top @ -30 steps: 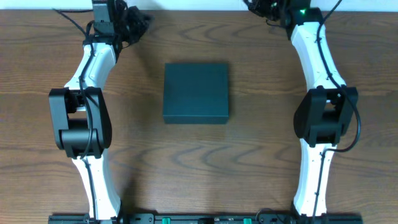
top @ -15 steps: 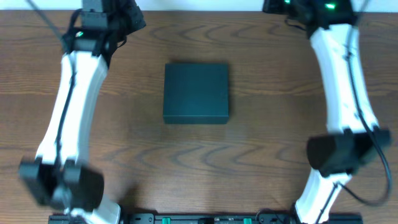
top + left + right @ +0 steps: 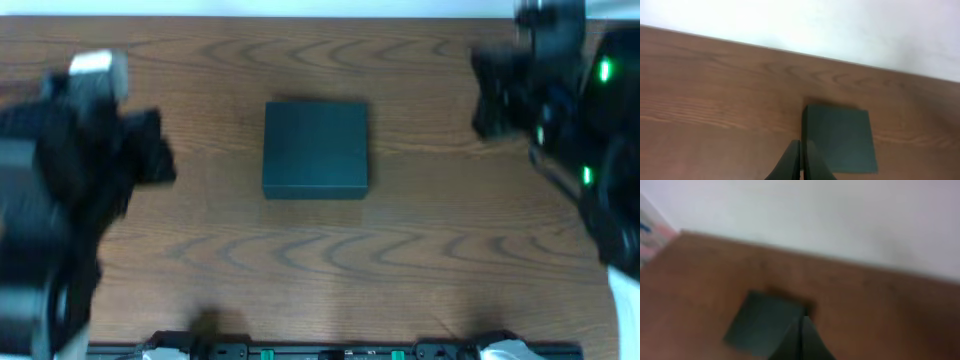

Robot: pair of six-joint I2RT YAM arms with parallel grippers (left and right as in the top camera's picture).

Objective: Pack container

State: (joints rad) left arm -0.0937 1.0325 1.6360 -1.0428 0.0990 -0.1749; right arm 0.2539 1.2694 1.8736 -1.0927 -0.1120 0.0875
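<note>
Overhead: dark teal box [image 3: 315,148] sits on the wooden table [image 3: 420,250], just above the middle of the frame; lid lies flat and closed; edges square to the table edges; nothing on it or touching it.

Left arm [image 3: 60,180] fills the left edge of the frame as a large black and white smear, too blurred for detail; right arm [image 3: 560,110] takes up the upper right and right edge, equally blurred, green lights showing on it; both arms well apart from the box, one on each side.

Left wrist view: left gripper [image 3: 801,146] at bottom centre of the frame; the two dark fingers pressed together, only a thin seam between the tips; nothing between them. The box [image 3: 839,137] is right of centre in the lower half, beyond the fingertips and slightly to their right; bare wood around it; white wall [image 3: 840,30] across the top.

Right wrist view, soft focus: right gripper [image 3: 803,324] at bottom centre; fingers meeting at the tips, holding nothing. The box [image 3: 764,322] is at lower left of centre, its right corner behind the fingertips; pale wall [image 3: 815,215] above the table edge; a pinkish patch [image 3: 649,240] at the left edge, too blurred to identify.
</note>
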